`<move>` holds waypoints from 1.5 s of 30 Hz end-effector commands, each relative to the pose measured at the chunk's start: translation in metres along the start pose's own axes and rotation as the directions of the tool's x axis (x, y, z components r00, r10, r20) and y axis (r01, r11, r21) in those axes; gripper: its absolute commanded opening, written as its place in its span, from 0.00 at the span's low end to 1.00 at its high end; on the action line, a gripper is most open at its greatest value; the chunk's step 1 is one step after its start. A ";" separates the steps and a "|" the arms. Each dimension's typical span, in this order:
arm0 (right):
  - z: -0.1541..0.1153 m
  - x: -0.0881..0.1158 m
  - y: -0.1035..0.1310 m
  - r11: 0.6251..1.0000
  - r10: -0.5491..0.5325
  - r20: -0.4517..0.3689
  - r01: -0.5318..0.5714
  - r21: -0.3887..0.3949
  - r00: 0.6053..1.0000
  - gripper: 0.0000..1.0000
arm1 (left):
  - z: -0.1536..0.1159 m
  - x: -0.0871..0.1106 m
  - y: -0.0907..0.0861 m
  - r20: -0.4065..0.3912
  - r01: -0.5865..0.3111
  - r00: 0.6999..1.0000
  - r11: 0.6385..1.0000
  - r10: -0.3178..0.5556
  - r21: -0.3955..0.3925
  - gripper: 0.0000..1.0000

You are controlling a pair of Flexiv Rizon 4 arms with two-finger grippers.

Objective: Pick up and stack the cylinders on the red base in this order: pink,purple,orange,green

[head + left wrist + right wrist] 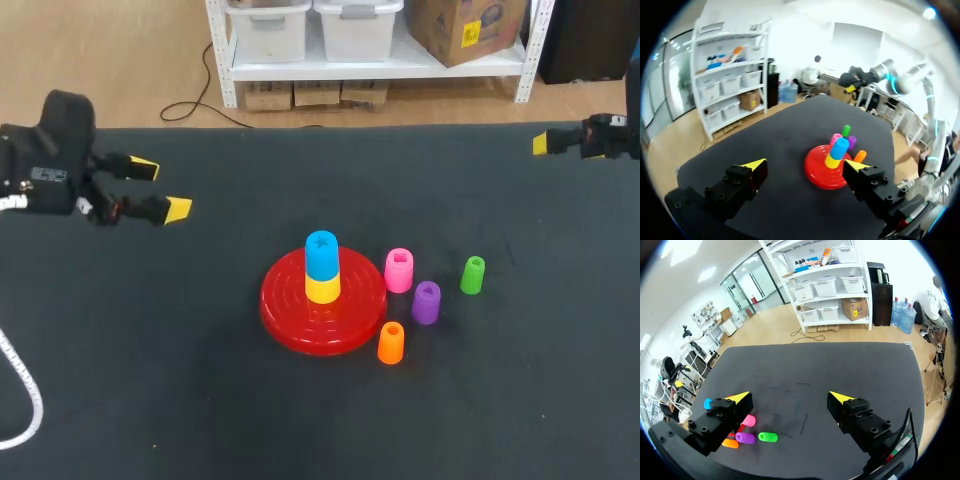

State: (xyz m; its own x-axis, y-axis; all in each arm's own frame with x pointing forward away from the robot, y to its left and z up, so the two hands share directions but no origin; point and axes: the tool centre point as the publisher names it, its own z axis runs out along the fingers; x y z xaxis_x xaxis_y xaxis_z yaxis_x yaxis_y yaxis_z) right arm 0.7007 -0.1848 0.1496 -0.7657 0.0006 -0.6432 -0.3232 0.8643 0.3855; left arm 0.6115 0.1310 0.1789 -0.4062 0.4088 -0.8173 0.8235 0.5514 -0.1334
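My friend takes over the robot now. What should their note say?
Left gripper: jaws open, empty, left of the base.
Right gripper: jaws open, empty, at the far right of the table.
The red round plastic base carries a yellow cylinder with a blue cylinder on top.
Beside it stand the pink cylinder, purple cylinder, orange cylinder and green cylinder.
Done: nothing. Left: all four, pink first.

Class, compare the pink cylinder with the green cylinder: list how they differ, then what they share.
The pink cylinder is wider than the green cylinder. The pink cylinder stands right beside the rim of the red base; the green cylinder stands well apart from it. Both stand upright on the table, not yet stacked.
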 end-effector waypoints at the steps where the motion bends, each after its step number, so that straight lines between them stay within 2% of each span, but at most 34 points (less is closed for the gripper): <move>1: 0.000 0.000 0.000 1.000 0.000 0.000 0.000 0.001 1.000 1.00 | -0.010 0.000 -0.004 0.226 -0.070 0.974 0.977 0.024 0.200 1.00; 5: 0.000 0.000 0.000 1.000 0.000 0.000 0.000 0.001 1.000 1.00 | -0.011 -0.003 -0.010 0.216 -0.123 0.974 0.962 0.070 0.245 1.00; 8: 0.000 0.000 0.000 1.000 0.000 0.000 0.000 0.001 1.000 1.00 | -0.010 0.001 -0.009 0.186 -0.131 0.979 0.962 0.087 0.239 1.00; 14: 0.000 0.000 0.000 1.000 0.000 0.000 0.000 0.001 1.000 1.00 | 0.001 0.007 -0.008 0.061 -0.148 0.988 0.971 0.139 0.189 1.00; 16: 0.000 0.000 0.000 1.000 0.000 0.000 0.000 0.001 1.000 1.00 | 0.005 0.012 -0.005 -0.016 -0.186 0.982 0.970 0.191 0.154 1.00; 19: 0.000 0.000 0.000 1.000 0.000 0.000 0.000 0.001 1.000 1.00 | 0.009 0.018 -0.003 -0.113 -0.199 0.970 0.972 0.213 0.126 1.00; 21: 0.000 0.000 0.000 1.000 0.000 0.000 0.000 0.001 1.000 1.00 | 0.010 0.020 -0.001 -0.137 -0.197 0.968 0.974 0.211 0.113 1.00; 29: 0.000 0.000 0.000 1.000 0.000 0.000 0.000 0.001 1.000 1.00 | 0.009 0.026 0.009 -0.138 -0.176 0.972 0.978 0.191 0.117 1.00; 33: 0.000 0.000 0.000 1.000 0.000 0.000 0.000 0.001 1.000 1.00 | 0.010 0.027 0.011 -0.155 -0.173 0.969 0.978 0.190 0.117 1.00; 35: 0.000 0.000 0.000 1.000 0.000 0.000 0.000 0.001 1.000 1.00 | 0.011 0.029 0.012 -0.179 -0.164 0.967 0.982 0.179 0.092 1.00; 45: 0.000 0.000 0.000 1.000 0.000 0.000 0.000 0.001 1.000 1.00 | 0.011 0.029 0.012 -0.179 -0.164 0.967 0.982 0.179 0.092 1.00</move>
State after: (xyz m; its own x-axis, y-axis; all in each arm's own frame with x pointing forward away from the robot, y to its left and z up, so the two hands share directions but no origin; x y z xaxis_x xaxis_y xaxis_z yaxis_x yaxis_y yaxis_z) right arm 0.7007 -0.1848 0.1496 -0.7657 0.0006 -0.6432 -0.3231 0.8643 0.3855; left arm 0.6123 0.1414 0.1474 -0.3137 0.6183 -0.7206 0.9116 0.4084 -0.0464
